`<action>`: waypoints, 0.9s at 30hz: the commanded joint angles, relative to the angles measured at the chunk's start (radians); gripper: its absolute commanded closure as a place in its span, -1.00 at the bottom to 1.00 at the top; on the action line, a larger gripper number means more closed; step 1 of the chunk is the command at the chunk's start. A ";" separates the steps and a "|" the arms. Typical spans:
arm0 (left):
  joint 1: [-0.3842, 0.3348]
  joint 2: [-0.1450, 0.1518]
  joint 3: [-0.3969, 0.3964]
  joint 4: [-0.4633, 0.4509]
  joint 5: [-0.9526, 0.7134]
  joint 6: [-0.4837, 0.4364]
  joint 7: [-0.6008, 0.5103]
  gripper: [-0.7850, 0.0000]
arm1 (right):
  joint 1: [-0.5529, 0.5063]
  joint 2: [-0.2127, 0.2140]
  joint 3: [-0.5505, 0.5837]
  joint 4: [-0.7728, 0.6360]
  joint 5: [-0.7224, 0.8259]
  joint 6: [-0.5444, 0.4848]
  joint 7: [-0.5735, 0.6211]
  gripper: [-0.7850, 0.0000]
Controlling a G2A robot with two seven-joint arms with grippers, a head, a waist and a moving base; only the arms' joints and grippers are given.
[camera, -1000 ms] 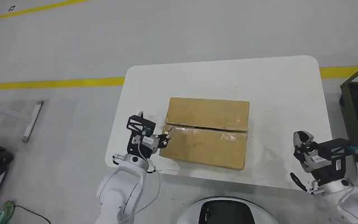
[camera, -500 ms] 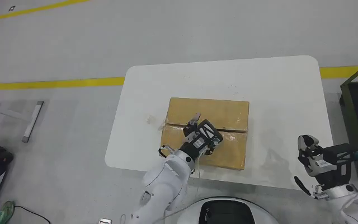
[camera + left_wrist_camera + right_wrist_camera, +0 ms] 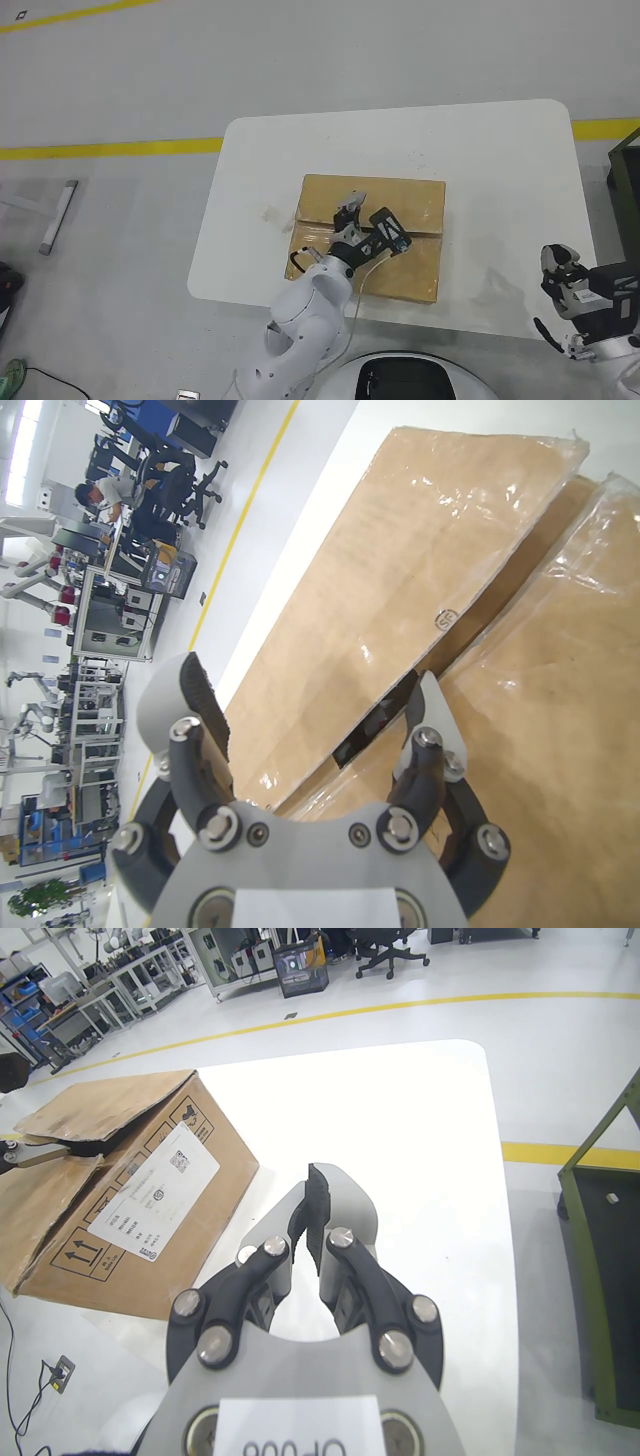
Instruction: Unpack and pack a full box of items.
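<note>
the left pincer (image 3: 310, 687) hangs spread over the flap seam of the cardboard box (image 3: 410, 195) on the white counter (image 3: 480, 150), the right pincer (image 3: 312, 1198) pressed together, empty, well apart.

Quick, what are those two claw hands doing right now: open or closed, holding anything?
Left gripper: open, over the gap between the top flaps of the box, gripping nothing.
Right gripper: shut, holding nothing.
</note>
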State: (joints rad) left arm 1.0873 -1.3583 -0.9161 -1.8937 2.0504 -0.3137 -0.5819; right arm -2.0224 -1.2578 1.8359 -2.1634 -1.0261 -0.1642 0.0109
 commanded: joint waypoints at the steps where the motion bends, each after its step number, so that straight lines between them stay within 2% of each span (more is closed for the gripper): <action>1: 0.000 0.000 0.000 0.007 0.027 -0.001 0.006 1.00 | 0.001 0.000 0.000 0.001 -0.001 -0.003 0.001 1.00; 10: 0.025 -0.004 -0.014 -0.003 0.012 0.014 0.061 1.00 | 0.008 -0.002 -0.003 0.008 -0.007 -0.008 0.007 1.00; 18: 0.056 -0.010 0.012 -0.060 -0.018 -0.004 0.082 1.00 | 0.010 -0.003 0.007 0.014 -0.003 -0.010 0.009 1.00; 19: 0.056 -0.012 0.017 -0.065 -0.018 -0.004 0.078 0.55 | 0.009 -0.003 0.009 0.015 -0.001 -0.009 0.009 1.00; 20: 0.055 -0.013 0.019 -0.068 -0.017 -0.003 0.077 -0.91 | 0.009 -0.004 0.010 0.015 -0.001 -0.010 0.009 1.00; 21: 0.048 -0.016 0.024 -0.067 -0.020 0.005 0.078 -1.00 | 0.009 -0.004 0.012 0.015 0.000 -0.009 0.008 1.00; 25: -0.002 -0.027 0.036 -0.052 -0.013 0.024 0.087 -1.00 | 0.007 -0.005 0.015 0.013 0.005 -0.010 0.005 1.00; 27: -0.050 -0.036 0.045 -0.035 -0.002 0.039 0.099 -1.00 | 0.004 -0.006 0.018 0.011 0.008 -0.010 0.003 1.00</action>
State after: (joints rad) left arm 1.0618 -1.3904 -0.8753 -1.9375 2.0439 -0.2832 -0.4880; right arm -2.0167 -1.2632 1.8527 -2.1518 -1.0199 -0.1745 0.0146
